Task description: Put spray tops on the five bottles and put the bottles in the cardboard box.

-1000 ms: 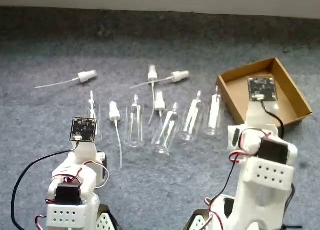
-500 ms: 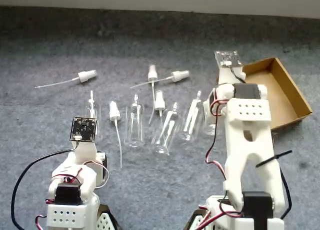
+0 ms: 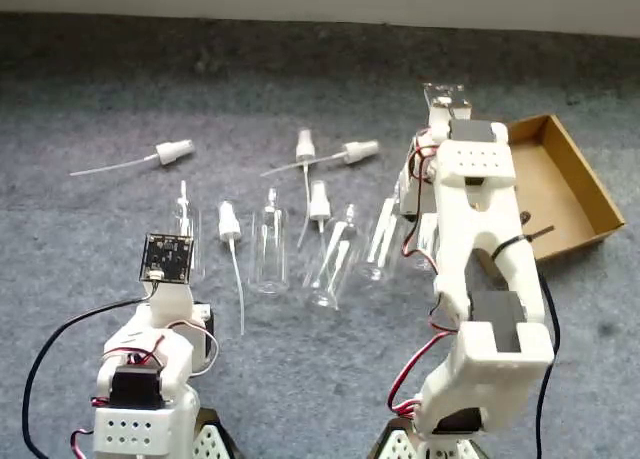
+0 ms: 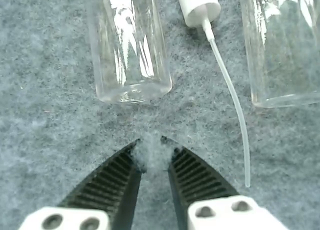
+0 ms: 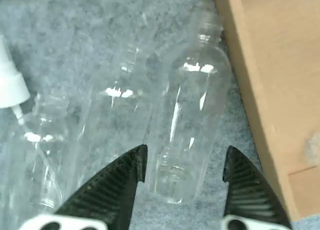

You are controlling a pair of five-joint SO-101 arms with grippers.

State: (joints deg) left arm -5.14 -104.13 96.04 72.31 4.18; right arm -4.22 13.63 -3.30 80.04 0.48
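Observation:
Several clear bottles lie in a row mid-table, without tops: the leftmost bottle, bottles, and the rightmost bottle beside the cardboard box. White spray tops with long tubes lie loose. My right gripper is open, low over the rightmost bottle, one finger on each side of its base end. My left gripper sits near the table's front, fingers barely apart with nothing between them, just short of the leftmost bottle's base.
Grey carpet covers the table. The box wall runs close beside the rightmost bottle. A spray top's tube lies between two bottles ahead of the left gripper. The right arm stretches over the row's right end.
The right arm has stretched out from a folded pose over the box and swung left, coming down over the rightmost bottle. The left arm has not moved.

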